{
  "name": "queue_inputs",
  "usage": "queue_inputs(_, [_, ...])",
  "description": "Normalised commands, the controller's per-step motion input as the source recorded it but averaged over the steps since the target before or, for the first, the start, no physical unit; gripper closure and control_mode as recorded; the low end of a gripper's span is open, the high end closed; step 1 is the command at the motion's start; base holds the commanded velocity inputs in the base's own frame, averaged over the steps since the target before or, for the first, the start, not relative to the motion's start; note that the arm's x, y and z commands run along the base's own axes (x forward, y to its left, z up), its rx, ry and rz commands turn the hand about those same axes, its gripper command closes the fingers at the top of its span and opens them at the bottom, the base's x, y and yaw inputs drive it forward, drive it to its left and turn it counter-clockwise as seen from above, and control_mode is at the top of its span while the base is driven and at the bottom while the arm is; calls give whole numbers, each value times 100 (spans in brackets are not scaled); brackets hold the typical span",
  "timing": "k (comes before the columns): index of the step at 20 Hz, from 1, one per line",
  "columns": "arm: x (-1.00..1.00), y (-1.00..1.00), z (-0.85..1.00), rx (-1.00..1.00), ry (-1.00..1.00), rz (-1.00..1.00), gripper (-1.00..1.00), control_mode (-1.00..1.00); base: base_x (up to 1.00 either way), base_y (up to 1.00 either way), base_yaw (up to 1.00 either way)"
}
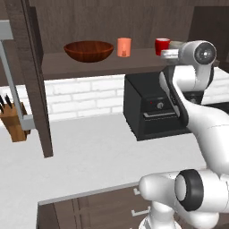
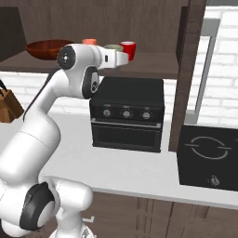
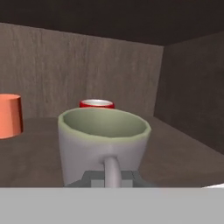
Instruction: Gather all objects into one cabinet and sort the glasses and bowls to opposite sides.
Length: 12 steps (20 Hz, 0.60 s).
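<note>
Cabinet shelf [image 1: 89, 67]: brown bowl [image 1: 88, 50], orange tumbler [image 1: 124, 47], red mug [image 1: 162, 46]. Gripper [image 3: 111, 178] closed on cream mug [image 3: 103, 142] handle, red mug just behind. Black oven [image 2: 128, 114] below.

No readable text, label, brand or number anywhere. Only unlettered marks: a circular arrow-like symbol printed in pale lines on the black cooktop [image 2: 210, 155], and plain round knobs without figures on the black oven [image 2: 126, 114]. Nothing written on the cream-white mug [image 3: 103, 142], the red mug [image 2: 128, 49], the orange tumbler [image 1: 124, 47] or the bowl [image 1: 88, 50].
</note>
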Motion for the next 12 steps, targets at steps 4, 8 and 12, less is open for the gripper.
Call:
queue_inputs(4, [55, 0, 0, 0, 6, 0, 100, -100, 0, 0, 0])
queue_inputs(8, [45, 0, 0, 0, 2, 0, 100, -100, 0, 0, 0])
queue_inputs(12, [43, 0, -9, 0, 0, 0, 100, -100, 0, 0, 0])
